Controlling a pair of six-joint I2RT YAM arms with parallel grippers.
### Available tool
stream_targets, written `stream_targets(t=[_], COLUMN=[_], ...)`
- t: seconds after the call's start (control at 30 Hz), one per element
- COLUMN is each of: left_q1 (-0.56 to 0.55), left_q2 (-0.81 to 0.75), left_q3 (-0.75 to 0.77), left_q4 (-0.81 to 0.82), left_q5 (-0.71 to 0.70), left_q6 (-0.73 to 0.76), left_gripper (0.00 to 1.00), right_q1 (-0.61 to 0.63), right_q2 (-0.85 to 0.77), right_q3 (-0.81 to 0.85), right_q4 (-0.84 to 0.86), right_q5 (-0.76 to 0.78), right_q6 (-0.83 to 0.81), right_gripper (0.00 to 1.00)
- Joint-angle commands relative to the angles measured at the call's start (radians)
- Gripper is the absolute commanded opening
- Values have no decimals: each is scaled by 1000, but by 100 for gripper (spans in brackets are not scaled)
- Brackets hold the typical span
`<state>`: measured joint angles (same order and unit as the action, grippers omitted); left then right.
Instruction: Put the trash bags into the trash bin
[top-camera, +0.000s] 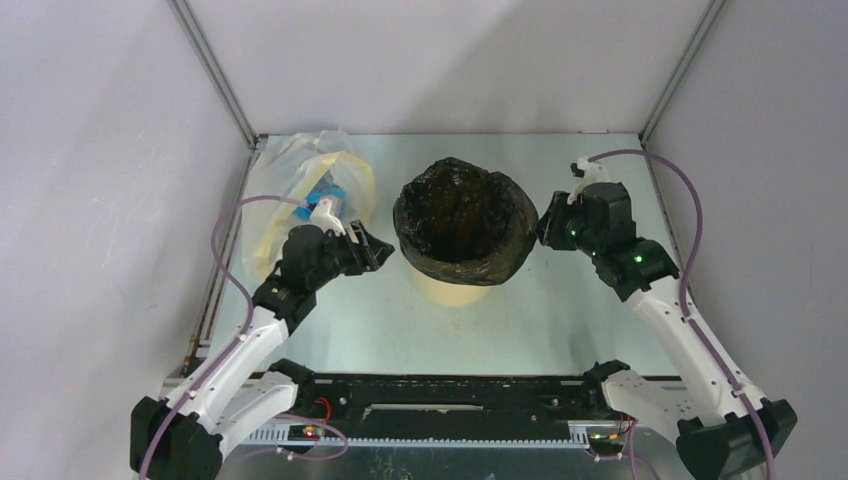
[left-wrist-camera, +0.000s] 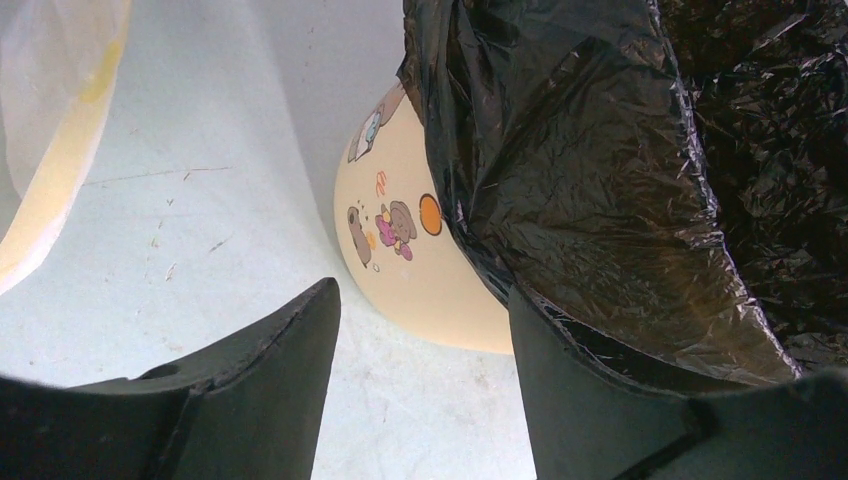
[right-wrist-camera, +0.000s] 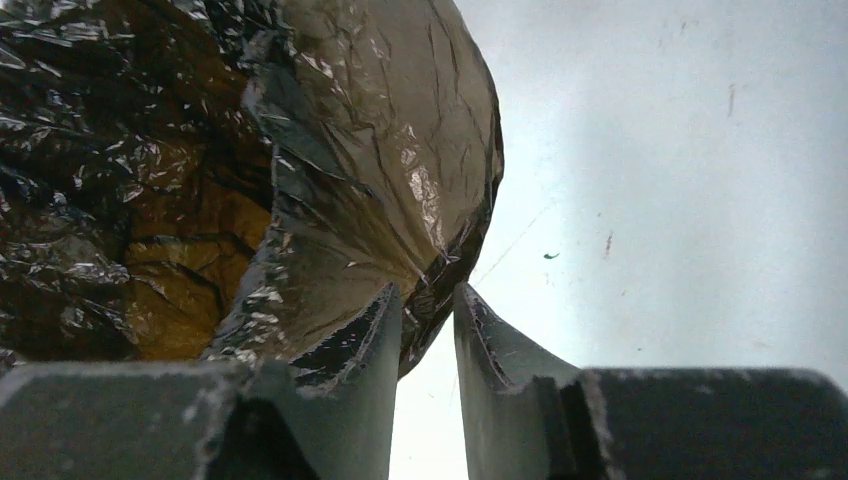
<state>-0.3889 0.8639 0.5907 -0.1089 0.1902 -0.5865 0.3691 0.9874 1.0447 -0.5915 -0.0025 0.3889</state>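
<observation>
The left gripper (left-wrist-camera: 420, 290) is held spread wide with nothing grasped, just left of the trash bin (top-camera: 452, 290), one finger set against the draped hem. The right gripper (right-wrist-camera: 428, 298) is narrowly parted around the film's edge at the right rim. The black trash bag is seen lining the bin, folded over its rim. A clear bag (top-camera: 300, 175) is laid far left on the table (top-camera: 560, 320)

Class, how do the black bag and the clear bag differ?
The black bag is opaque and glossy; the clear bag is see-through with a yellow band. The black bag lines the yellow bin, folded over its rim; the clear bag lies on the table. Both are crinkled plastic film.
</observation>
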Motion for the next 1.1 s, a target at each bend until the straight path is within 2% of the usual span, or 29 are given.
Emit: stream_targets(t=[0.0, 0.33, 0.53, 0.63, 0.77, 0.87, 1.07], left_q1=[-4, -4, -4, -4, -5, -4, -4], left_q2=[17, 104, 135, 120, 79, 21, -91], left_q3=[4, 10, 14, 2, -14, -28, -110], left_q4=[61, 132, 147, 145, 118, 64, 57], left_q5=[21, 42, 50, 42, 9, -58, -162], left_q6=[-11, -14, -10, -5, 7, 4, -26], left_gripper=[69, 69, 69, 69, 70, 75, 80], right_q1=[-22, 3, 25, 22, 23, 23, 19], right_q2=[22, 181, 235, 205, 108, 41, -77], right_q3=[-41, -103, -110, -122, -170, -218, -376], right_q4=[122, 240, 253, 245, 251, 246, 288], right_q5=[-76, -249, -209, -173, -114, -46, 2], right_q6=[47, 72, 76, 72, 70, 77, 134], right_gripper=[29, 30, 29, 30, 40, 44, 46])
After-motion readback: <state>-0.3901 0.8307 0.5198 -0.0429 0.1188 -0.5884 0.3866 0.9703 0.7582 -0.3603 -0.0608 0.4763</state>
